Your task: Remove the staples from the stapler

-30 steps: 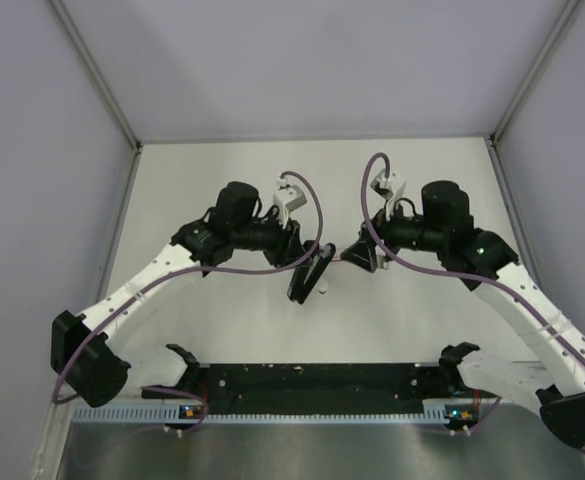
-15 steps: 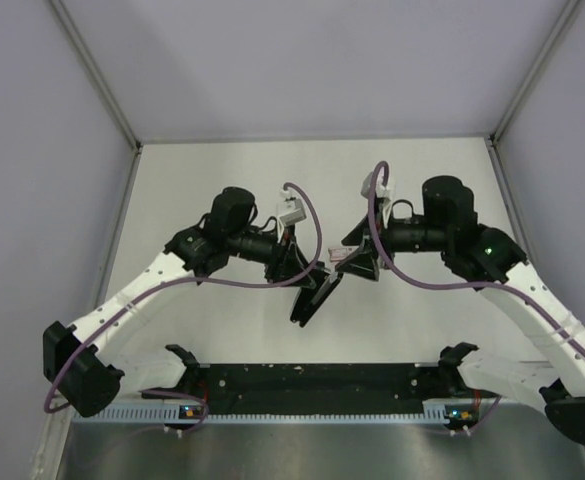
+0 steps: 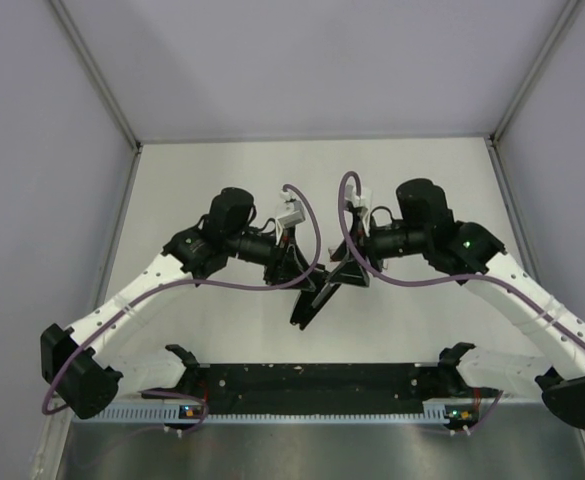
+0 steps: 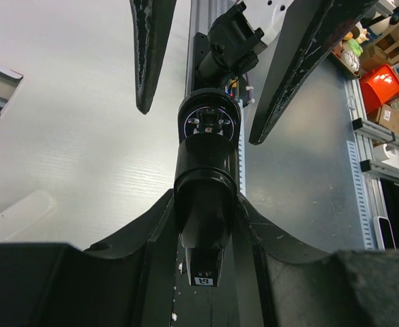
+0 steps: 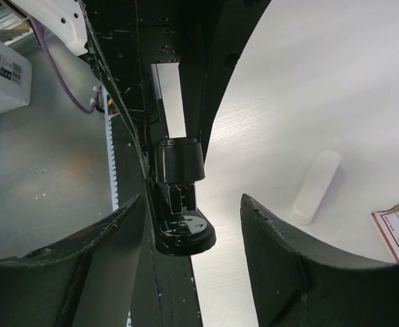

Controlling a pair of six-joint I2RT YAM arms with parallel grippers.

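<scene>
Black stapler clamped in left end effector, right end effector agape.

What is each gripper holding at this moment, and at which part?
The left gripper clamps the stapler toward its labelled end. The right gripper is open around the other end and grips nothing.

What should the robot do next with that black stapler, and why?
Probably close the right claw on the stapler: the left claw grips one end, while the right claw straddles the other end, open.
</scene>
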